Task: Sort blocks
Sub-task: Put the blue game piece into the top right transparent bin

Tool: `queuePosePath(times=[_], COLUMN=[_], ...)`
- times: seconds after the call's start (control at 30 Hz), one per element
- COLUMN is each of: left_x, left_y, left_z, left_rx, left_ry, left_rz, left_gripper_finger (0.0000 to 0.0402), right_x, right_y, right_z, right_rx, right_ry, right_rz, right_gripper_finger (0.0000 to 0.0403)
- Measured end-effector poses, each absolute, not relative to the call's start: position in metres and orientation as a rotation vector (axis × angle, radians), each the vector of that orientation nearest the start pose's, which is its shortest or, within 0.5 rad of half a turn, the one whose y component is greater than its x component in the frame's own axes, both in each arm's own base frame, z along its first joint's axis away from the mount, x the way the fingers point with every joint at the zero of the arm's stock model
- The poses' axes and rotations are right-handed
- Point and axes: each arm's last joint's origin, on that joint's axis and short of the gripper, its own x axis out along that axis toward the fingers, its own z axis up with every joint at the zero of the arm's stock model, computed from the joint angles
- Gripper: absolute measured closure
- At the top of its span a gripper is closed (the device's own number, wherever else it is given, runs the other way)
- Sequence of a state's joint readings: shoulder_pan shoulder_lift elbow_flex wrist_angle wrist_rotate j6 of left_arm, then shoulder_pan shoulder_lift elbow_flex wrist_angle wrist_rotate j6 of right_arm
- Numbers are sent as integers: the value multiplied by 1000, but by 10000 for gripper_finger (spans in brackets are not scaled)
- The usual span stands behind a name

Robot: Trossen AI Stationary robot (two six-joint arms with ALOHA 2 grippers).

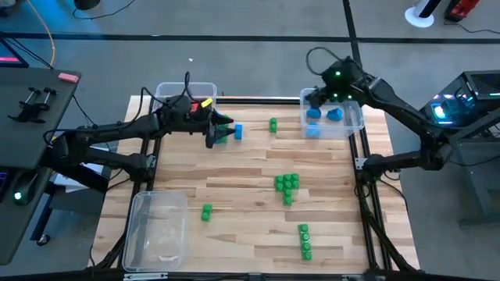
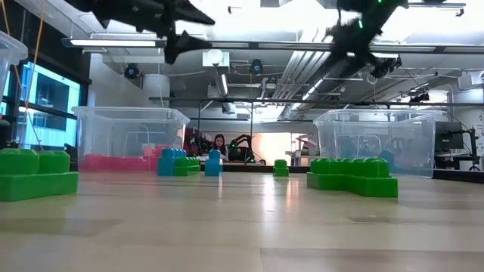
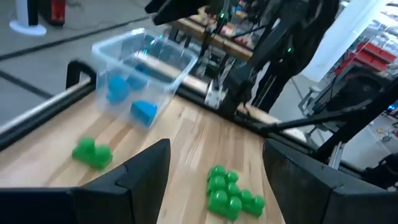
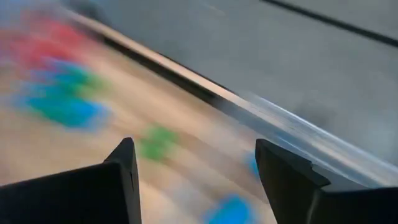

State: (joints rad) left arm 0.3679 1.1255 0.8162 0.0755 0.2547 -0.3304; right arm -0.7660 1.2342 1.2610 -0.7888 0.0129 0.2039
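Note:
Green blocks lie on the wooden table: a cluster [image 1: 287, 186], a single one [image 1: 206, 211], a pair [image 1: 305, 240] and one at the far side [image 1: 273, 124]. A blue block [image 1: 238, 131] and a blue-green group [image 1: 223, 137] lie by my left gripper [image 1: 221, 129]. That gripper is open, empty and raised above the table [image 3: 214, 149]. My right gripper [image 1: 312, 100] is open and empty over the far right bin [image 4: 196, 149]. Blue blocks [image 1: 334, 115] lie in that bin, and red blocks [image 2: 113, 162] lie in the far left bin.
Three clear bins stand on the table: far left [image 1: 168, 90], far right [image 1: 355, 117], and one at the near left [image 1: 156, 230]. A black frame rail runs around the table edge [image 1: 367, 203]. Bare wood shows in the table's middle [image 1: 242, 176].

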Motion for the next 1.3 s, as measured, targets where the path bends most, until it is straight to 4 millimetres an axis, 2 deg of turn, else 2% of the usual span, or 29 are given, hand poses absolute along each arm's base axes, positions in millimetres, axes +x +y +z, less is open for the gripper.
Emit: queuePosePath(times=[0.1, 0.17, 0.3, 0.33, 0.4, 0.53, 0.63, 0.8, 0.97, 1.07, 1.2, 1.23, 1.3], left_x=[239, 241, 243, 244, 244, 245, 248, 259, 267, 273, 286, 289, 294], left_y=[82, 79, 70, 68, 63, 57, 55, 52, 46, 42, 40, 40, 41], left_z=[320, 335, 362, 368, 378, 383, 379, 367, 370, 368, 362, 362, 364], left_rx=[-350, -262, -30, 25, 116, 201, 243, 286, 335, 339, 257, 230, 186], left_ry=[157, 119, 55, 42, 24, 17, 55, 131, 67, 43, 11, -12, -71], left_rz=[131, 111, 121, 129, 140, 151, 172, 188, 174, 160, 131, 118, 113], left_gripper_finger=[159, 159, 159, 159, 159, 159, 159, 159, 169, 217, 359, 379, 386], right_x=[194, 206, 229, 234, 245, 264, 275, 286, 287, 287, 288, 288, 288], right_y=[-158, -147, -119, -113, -103, -98, -97, -101, -101, -100, -99, -98, -98], right_z=[375, 386, 386, 384, 379, 375, 376, 381, 384, 388, 389, 389, 389], right_rx=[438, 345, -89, -201, -315, -356, -375, -301, -274, -253, -240, -240, -236], right_ry=[427, 344, 386, 417, 456, 433, 372, 258, 218, 174, 154, 151, 146], right_rz=[-498, -329, -164, -154, -166, -198, -211, -275, -283, -272, -230, -218, -188], right_gripper_finger=[204, 210, 243, 257, 287, 340, 357, 346, 307, 296, 298, 299, 302])
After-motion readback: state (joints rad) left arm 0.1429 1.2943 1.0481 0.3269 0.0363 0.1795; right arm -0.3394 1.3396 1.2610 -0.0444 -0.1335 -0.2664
